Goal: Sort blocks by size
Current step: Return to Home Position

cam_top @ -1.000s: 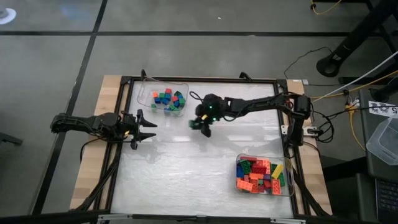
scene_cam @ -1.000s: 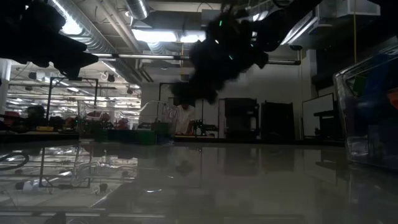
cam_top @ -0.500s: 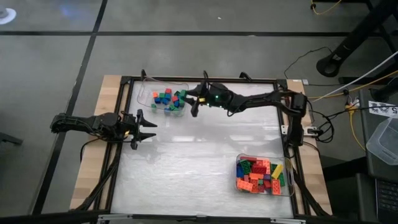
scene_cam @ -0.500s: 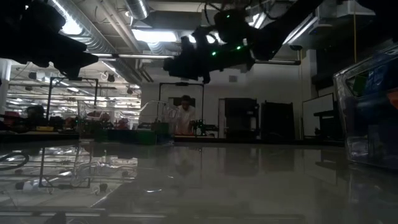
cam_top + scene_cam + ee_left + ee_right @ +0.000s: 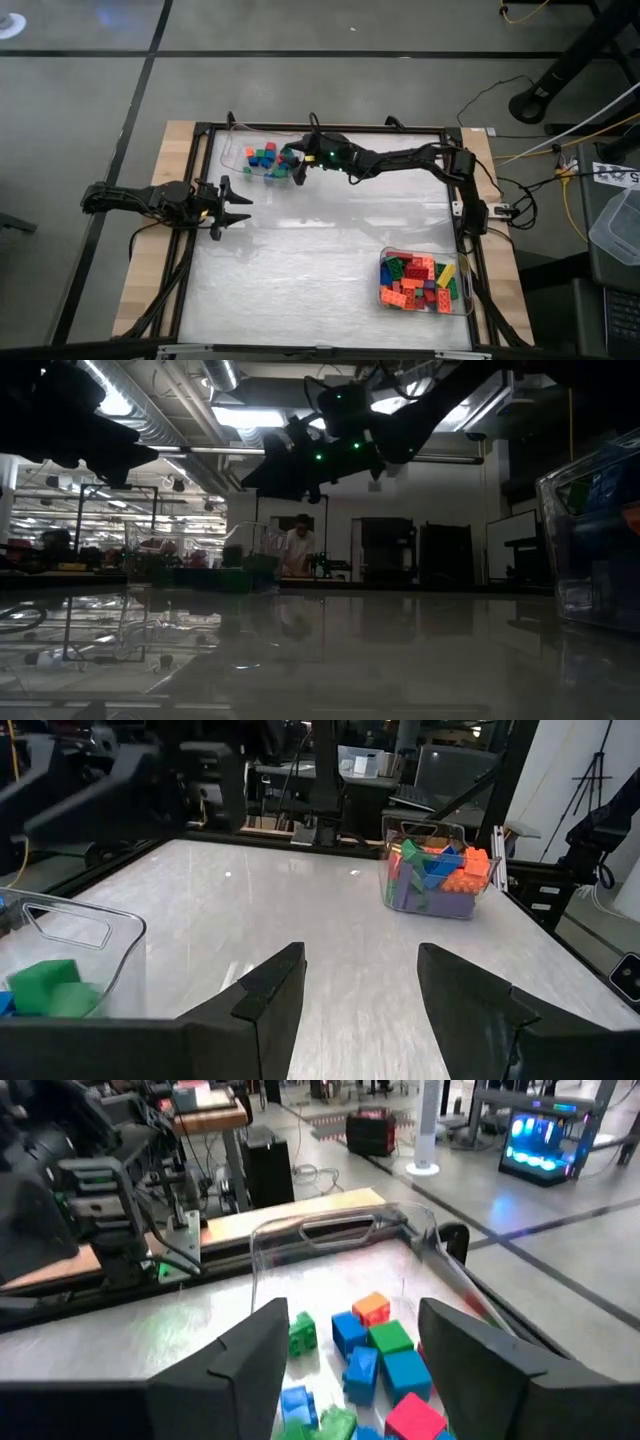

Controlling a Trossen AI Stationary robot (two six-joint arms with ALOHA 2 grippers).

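Observation:
Small blocks (image 5: pixel 265 157) in blue, green, red and orange lie in a clear tray (image 5: pixel 236 140) at the table's far left. In the right wrist view these blocks (image 5: pixel 375 1355) lie just beyond my fingers. Longer blocks (image 5: pixel 420 282) fill a second clear tray (image 5: pixel 470 290) at the near right. My right gripper (image 5: pixel 292 163) hangs open above the far tray's right end, pointing about level toward the table's left; in its wrist view the gripper (image 5: pixel 350 1355) has nothing between its fingers. My left gripper (image 5: pixel 238 208) waits open at the left edge.
A black frame (image 5: pixel 320 128) rims the glossy white tabletop (image 5: pixel 300 260), whose middle lies between the two trays. The left wrist view shows the near-right tray (image 5: pixel 435 875) across the table. Cables and a box stand off the table's right side (image 5: pixel 500 210).
My right gripper has gone from the table's far middle toward the far-left tray and risen a little. It has tipped up from pointing steeply down to about level, and now stands over the tray's right end.

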